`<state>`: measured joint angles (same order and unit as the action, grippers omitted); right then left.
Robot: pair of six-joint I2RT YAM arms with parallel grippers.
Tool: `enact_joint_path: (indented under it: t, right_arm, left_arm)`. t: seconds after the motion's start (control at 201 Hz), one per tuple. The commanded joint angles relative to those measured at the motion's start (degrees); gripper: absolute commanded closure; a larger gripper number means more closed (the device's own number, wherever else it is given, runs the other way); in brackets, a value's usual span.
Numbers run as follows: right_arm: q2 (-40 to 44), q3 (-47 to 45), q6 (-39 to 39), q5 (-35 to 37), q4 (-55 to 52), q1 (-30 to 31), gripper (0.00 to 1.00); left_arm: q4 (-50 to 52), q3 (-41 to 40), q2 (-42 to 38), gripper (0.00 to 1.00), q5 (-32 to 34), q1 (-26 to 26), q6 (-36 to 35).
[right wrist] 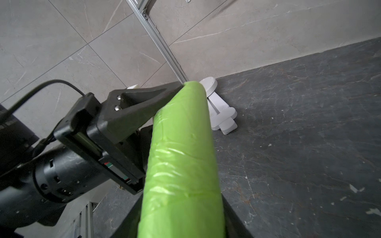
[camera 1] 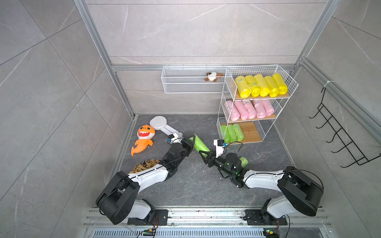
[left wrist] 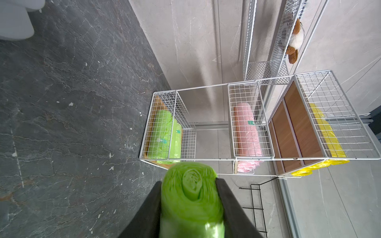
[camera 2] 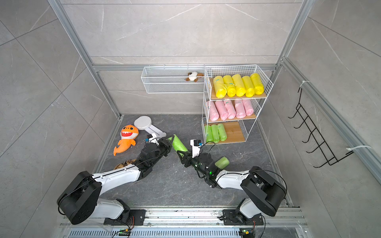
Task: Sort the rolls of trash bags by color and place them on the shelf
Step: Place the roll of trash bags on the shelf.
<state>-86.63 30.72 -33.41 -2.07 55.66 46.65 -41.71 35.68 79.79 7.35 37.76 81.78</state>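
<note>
Green roll [camera 1: 199,144] hangs in the air between the two arms, clear of the tabletop [camera 1: 185,185], with each end between a pair of jaws. Left jaws are closed on one end, their black fingers [left wrist: 226,199] pressing both flanks of the coiled end face in the left wrist view. The right jaws hug the other end, dark on either side of the plastic in the right wrist view, and are still closing on it. Two pairs of jaws on one roll read as a handover: the shelf [camera 1: 288,80] stands beyond the right jaws and well apart from the left jaws, so passing the roll across gives it to the arm that can reach. Yellow rolls [camera 1: 260,85] fill the top tier and pink rolls [camera 1: 249,109] the middle, so green belongs at the bottom. There, three green rolls [camera 1: 232,133] lie packed to one side, leaving bare board [camera 1: 250,131] for two more. Last loose roll [camera 1: 244,161] lies on the tabletop behind the right jaws, partly hidden by that arm. Release by the left jaws seems the next need once the right jaws have closed; the soft plastic may sag or slip from an end grip
</note>
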Motion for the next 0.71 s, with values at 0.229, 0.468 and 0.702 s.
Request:
enact_joint_path:
  t: [0.229,0.468,0.702]
  right_arm:
    - [1.53,-0.68,-0.91,0.99,0.47,-1.54,0.74]
    - [4.19,-6.01,-4.4,-3.29,-0.9,-7.08,0.75]
    - [14.82,-9.01,-3.06,-3.55,-19.66,-13.83,0.76]
  left_arm:
    - [-5.17,-0.27,-0.42,0.43,1.2,0.12,-1.11]
    - [0.73,0.91,0.05,0.31,2.87,-0.23,-9.35]
    - [2.12,1.58,2.3,0.28,0.94,-0.86,-12.58]
